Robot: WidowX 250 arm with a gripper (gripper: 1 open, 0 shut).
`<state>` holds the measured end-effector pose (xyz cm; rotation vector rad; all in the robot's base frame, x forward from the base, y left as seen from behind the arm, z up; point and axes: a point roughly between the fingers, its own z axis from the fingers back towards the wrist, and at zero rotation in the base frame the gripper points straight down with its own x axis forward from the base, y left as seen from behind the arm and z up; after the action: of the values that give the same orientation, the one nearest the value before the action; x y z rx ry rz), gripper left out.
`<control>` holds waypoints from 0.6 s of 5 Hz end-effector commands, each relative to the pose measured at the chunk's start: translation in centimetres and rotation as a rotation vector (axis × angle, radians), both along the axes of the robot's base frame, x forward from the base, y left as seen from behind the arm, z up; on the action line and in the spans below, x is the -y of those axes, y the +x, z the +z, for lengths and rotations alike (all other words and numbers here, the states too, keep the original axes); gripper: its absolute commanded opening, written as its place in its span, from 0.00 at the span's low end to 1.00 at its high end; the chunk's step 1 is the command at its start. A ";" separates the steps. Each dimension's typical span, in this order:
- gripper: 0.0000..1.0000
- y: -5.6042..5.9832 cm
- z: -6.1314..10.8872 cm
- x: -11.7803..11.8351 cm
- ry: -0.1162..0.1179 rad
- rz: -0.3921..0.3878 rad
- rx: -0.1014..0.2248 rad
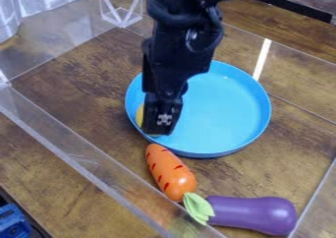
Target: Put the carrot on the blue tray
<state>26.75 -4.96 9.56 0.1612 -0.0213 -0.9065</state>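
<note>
The carrot [168, 170], orange with a light green top, lies on the wooden table just in front of the blue tray [234, 102], outside its rim. Its leafy end points toward the purple eggplant [250, 214]. My gripper [160, 119] points straight down over the tray's left part, well behind the carrot and apart from it. It covers most of a yellow lemon [137, 113], of which only a sliver shows at the left. The black fingers read as one dark block, so their spacing is unclear.
Clear plastic walls [79, 168] fence the table on the left and front. The eggplant lies at the front right, close to the carrot's top. The right half of the tray holds nothing.
</note>
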 end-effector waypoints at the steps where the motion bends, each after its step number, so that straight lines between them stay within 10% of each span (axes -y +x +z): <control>1: 1.00 0.1 -1.0 0.7 -0.002 -0.072 0.045; 3: 1.00 -0.1 -5.0 1.7 0.017 -0.131 0.052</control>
<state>26.25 -6.10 3.83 0.1937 -0.0367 -1.0228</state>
